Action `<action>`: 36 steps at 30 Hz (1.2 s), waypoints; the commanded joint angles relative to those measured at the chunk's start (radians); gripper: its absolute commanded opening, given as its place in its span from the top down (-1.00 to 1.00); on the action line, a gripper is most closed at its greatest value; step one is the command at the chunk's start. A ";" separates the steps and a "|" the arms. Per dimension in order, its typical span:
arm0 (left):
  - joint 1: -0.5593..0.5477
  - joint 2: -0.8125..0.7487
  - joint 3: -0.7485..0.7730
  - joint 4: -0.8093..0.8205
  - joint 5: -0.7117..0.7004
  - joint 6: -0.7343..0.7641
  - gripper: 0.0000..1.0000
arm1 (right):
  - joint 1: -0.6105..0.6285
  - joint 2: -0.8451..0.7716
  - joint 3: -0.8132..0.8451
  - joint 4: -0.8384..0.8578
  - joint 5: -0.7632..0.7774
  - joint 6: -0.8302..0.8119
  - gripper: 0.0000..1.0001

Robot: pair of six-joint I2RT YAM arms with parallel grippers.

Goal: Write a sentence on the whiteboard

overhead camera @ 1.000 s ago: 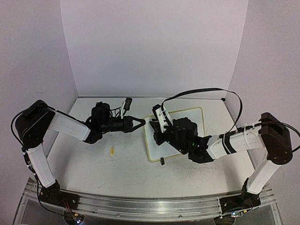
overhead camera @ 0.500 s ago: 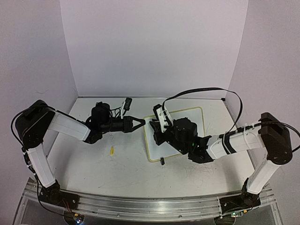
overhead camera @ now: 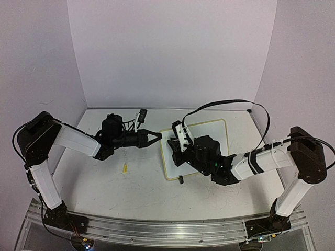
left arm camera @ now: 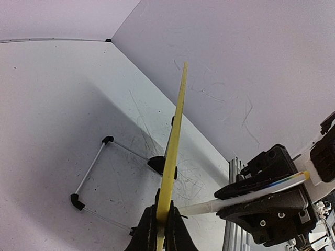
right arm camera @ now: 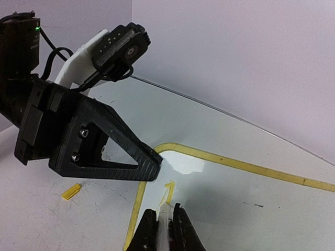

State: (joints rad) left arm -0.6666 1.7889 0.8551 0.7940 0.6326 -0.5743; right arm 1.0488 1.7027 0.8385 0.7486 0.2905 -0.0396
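Whiteboard (overhead camera: 219,132) is held up on edge above the scuffed white tabletop (overhead camera: 131,193), right of centre, between the two arms; its thin yellow rim runs round a rounded corner in the right wrist view (right arm camera: 251,204); one black clip foot (overhead camera: 181,180) shows at its near edge.

Left gripper (overhead camera: 159,137) reaches in from the left and is clamped on the board's left edge; in its own camera the rim (left arm camera: 177,125) stands edge-on, pinched between the two black fingers (left arm camera: 148,232), with a clip foot (left arm camera: 161,164) just past them; from the right wrist its triangular finger (right arm camera: 104,151) touches the board at the corner.

Right gripper (overhead camera: 178,152) is in front of the board's left part, closed round a white marker (overhead camera: 180,134); the barrel (left arm camera: 201,207) runs through the jaws, its far end yellow; in the right wrist view the marker (right arm camera: 165,219) sits tight between the fingers, tip at the board; a short yellow stroke (right arm camera: 168,191) lies on the white face just beyond the tip, near the corner.

On the tabletop left of the board, apart from it, lies a small yellow piece (overhead camera: 124,168).
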 commanded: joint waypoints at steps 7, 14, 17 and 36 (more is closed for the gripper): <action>0.001 -0.049 -0.006 0.028 0.027 -0.019 1.00 | 0.016 0.008 -0.052 -0.033 0.034 0.081 1.00; 0.001 -0.053 -0.010 0.028 0.028 -0.019 1.00 | 0.020 -0.013 -0.043 -0.037 0.033 0.076 1.00; 0.001 -0.053 -0.012 0.028 0.025 -0.019 1.00 | 0.020 -0.066 -0.043 -0.034 -0.003 0.084 1.00; 0.001 -0.050 -0.009 0.028 0.027 -0.026 1.00 | -0.027 -0.070 0.024 0.006 -0.028 0.005 1.00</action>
State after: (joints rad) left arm -0.6685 1.7851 0.8539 0.7951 0.6373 -0.5741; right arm 1.0304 1.6152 0.8237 0.7114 0.2492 -0.0105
